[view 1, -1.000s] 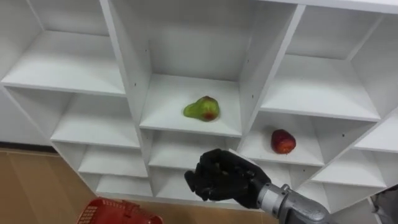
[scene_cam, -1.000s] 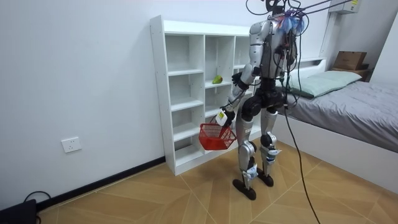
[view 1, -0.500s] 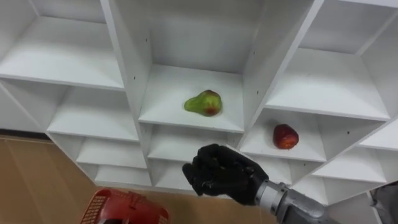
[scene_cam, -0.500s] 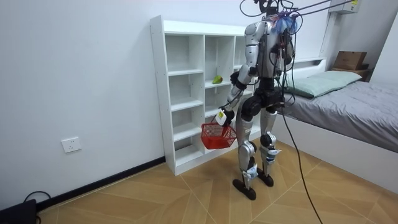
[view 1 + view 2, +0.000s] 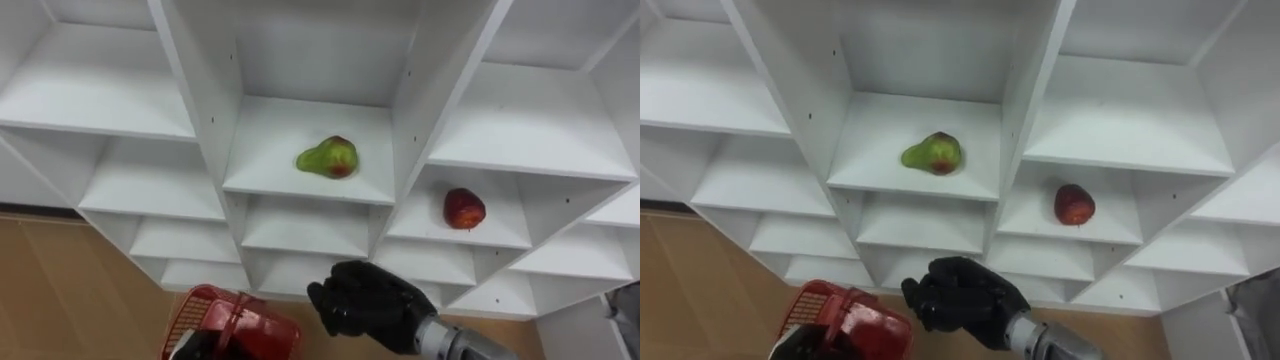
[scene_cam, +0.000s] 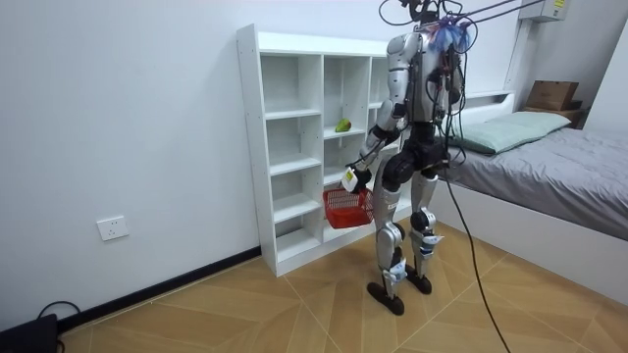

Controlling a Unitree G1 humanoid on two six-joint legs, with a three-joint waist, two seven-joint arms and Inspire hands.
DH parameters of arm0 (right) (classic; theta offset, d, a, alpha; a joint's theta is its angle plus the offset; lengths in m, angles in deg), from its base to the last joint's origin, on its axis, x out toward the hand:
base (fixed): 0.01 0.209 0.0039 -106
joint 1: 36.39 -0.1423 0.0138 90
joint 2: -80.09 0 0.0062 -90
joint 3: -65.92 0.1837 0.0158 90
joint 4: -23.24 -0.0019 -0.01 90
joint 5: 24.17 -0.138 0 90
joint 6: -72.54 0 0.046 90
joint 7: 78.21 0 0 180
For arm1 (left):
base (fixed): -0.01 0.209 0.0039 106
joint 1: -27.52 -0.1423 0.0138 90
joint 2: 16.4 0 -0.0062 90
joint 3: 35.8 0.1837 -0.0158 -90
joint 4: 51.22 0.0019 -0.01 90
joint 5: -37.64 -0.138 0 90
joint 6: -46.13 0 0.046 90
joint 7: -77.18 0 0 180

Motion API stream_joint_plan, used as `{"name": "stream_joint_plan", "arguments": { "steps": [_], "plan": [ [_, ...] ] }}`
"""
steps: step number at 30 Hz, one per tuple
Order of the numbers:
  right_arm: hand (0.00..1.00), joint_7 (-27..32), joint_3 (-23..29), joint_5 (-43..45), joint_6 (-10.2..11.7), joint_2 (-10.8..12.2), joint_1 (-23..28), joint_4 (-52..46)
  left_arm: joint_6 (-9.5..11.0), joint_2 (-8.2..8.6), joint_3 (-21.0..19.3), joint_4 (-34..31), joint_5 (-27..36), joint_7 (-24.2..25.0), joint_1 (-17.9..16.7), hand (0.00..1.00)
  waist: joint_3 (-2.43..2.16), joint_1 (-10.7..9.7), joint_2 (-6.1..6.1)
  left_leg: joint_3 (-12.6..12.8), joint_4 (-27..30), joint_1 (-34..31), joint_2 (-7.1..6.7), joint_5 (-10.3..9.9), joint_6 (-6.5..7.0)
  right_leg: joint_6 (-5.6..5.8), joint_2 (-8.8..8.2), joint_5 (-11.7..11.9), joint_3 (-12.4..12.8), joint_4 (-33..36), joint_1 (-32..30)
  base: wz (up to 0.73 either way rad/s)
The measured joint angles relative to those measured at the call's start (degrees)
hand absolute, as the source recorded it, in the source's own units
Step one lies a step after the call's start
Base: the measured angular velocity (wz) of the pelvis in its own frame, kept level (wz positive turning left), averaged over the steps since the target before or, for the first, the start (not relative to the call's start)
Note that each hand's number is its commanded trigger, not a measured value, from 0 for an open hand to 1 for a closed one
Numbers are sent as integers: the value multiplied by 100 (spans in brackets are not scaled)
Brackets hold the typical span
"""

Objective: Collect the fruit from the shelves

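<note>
A green pear with a red blush (image 5: 328, 158) lies on the middle shelf of the white closet (image 5: 410, 110). A red apple (image 5: 464, 208) sits one compartment to the right and a little lower. My right hand (image 5: 365, 305) hovers in front of the lower shelves, below the pear. Its fingers are loosely bent and it holds nothing. A red basket (image 5: 235, 320) hangs at the bottom left of the eye views, and nothing shows inside it. In the room view my left hand (image 6: 350, 176) is shut on the handle of the basket (image 6: 345, 208). I stand close before the closet.
The closet's other compartments (image 5: 110, 90) hold nothing. Wooden floor (image 5: 60, 290) shows at the lower left. In the room view a bed (image 6: 549, 157) stands at the room view's right, behind me, and a wall socket (image 6: 113, 228) sits low on the wall.
My left arm has moved the red basket closer to the closet. The right hand has moved down and sits lower in the picture.
</note>
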Motion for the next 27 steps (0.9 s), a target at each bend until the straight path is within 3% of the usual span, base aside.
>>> {"name": "stream_joint_plan", "arguments": {
  "steps": [7, 17, 25, 27],
  "plan": [
    [100, 146, -6, -343, 160, 251, -429, 1340, 93, 187, 207, 21, 105, 15, 364, 100, 22, -46, 122, -89, 117, -305, -101, 71, 78, 39, -69, -23, -57, 151, -305, 9],
    [100, 367, 167, -607, 169, 425, -663, 2200, 129, 327, 321, 8, 203, 64, 381, 100, 28, -74, 174, -107, 216, -559, -142, 92, 107, 68, -168, -47, -57, 358, -625, 2],
    [100, 374, 321, -609, 187, 467, -758, 2718, 153, 353, 337, 9, 202, 309, 442, 100, 106, -77, 291, -100, 211, -670, -194, 116, 152, 93, -219, -64, -8, 443, -756, 0],
    [100, 385, 321, -608, 192, 463, -770, 2808, 154, 347, 427, 8, 201, 324, 471, 100, 105, -77, 317, -98, 278, -768, -196, 121, 158, 96, -240, -66, -8, 485, -856, 0]
  ]
}}
